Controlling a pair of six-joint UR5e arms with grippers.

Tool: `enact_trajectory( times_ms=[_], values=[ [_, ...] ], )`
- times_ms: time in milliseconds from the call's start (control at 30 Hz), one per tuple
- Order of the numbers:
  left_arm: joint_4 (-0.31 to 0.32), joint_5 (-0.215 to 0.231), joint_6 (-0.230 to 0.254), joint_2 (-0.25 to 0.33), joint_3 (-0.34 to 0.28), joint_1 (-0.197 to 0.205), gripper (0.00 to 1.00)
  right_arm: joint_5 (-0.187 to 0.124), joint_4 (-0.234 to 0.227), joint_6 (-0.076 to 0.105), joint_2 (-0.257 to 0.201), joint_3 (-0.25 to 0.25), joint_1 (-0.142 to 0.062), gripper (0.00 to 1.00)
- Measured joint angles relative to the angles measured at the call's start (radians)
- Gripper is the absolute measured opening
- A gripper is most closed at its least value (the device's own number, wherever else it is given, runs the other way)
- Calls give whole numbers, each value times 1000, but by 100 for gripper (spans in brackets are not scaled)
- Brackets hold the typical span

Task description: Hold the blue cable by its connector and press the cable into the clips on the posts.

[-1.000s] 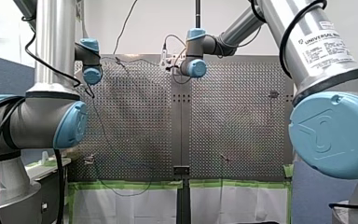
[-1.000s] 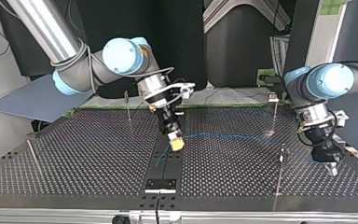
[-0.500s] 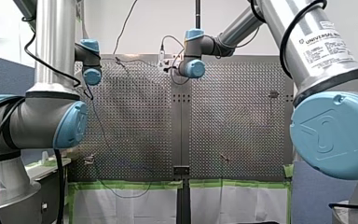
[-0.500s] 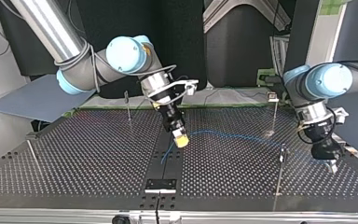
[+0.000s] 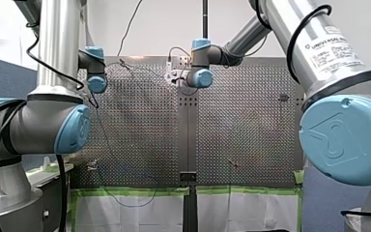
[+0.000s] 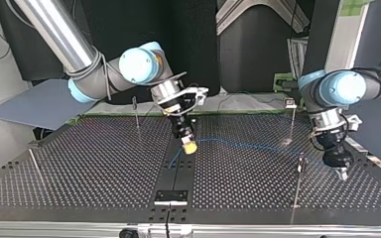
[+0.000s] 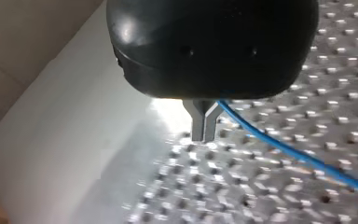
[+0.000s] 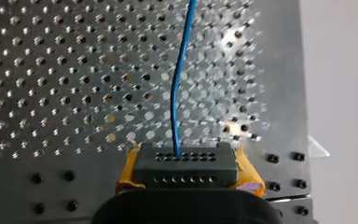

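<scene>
In the right wrist view my right gripper [image 8: 185,164] is shut on a black connector [image 8: 186,173], pinched between its yellow pads [image 8: 127,171]. The blue cable [image 8: 181,79] leaves the connector and runs ahead over the perforated plate. In the top view this gripper [image 6: 189,147] hangs over the table's middle, and the blue cable [image 6: 258,146] runs rightwards to my left gripper [image 6: 342,171]. In the left wrist view my left gripper [image 7: 204,134] has its metal fingers pressed together, and the blue cable [image 7: 289,149] comes out at their root.
Thin posts stand on the table in the top view: one [image 6: 136,113] behind my right gripper, one [image 6: 292,118] at the back right, one [image 6: 299,181] just left of my left gripper and a leaning one [image 6: 35,167] at the far left. A black bracket [image 6: 170,196] sits at the near edge.
In the top view my right gripper has risen a little and drawn back with the connector. My left gripper has shifted left towards the near post. The cable between them hangs a little slacker.
</scene>
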Motion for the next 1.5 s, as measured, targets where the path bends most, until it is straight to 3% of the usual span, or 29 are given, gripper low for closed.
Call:
enact_trajectory(
  times_ms=[400,600,1033,1133,1200,1233,1267,1300,1333,1367,1400,1433,1467,1500],
  values=[
    [90,34,-60,-23,16,6,0,8,2,17,6,-56,-40,0],
    [96,32,-83,-23,37,8,0,8,4,22,8,-68,-56,0],
    [94,37,-92,-23,41,4,0,7,5,28,8,-69,-70,0],
    [94,41,-93,-23,40,3,12,7,5,29,9,-69,-70,0],
    [93,49,-94,-23,40,2,12,7,5,29,9,-69,-70,0],
    [93,52,-94,-23,40,2,29,7,6,29,9,-69,-70,0],
    [92,55,-95,-23,40,2,40,7,6,29,9,-69,-69,0],
    [90,55,-96,-23,40,1,40,7,6,29,9,-69,-68,0],
    [87,54,-96,-23,40,1,49,7,6,29,9,-69,-67,0],
    [81,49,-94,-23,40,0,64,7,7,29,10,-69,-66,0],
    [76,45,-91,-23,40,0,64,7,8,29,10,-69,-65,0],
    [70,38,-86,-23,40,0,82,7,8,29,10,-69,-65,0],
    [60,29,-80,-23,40,-1,92,7,9,28,10,-69,-64,0],
    [52,21,-75,-23,40,-2,92,7,9,28,10,-69,-63,0]
  ],
)
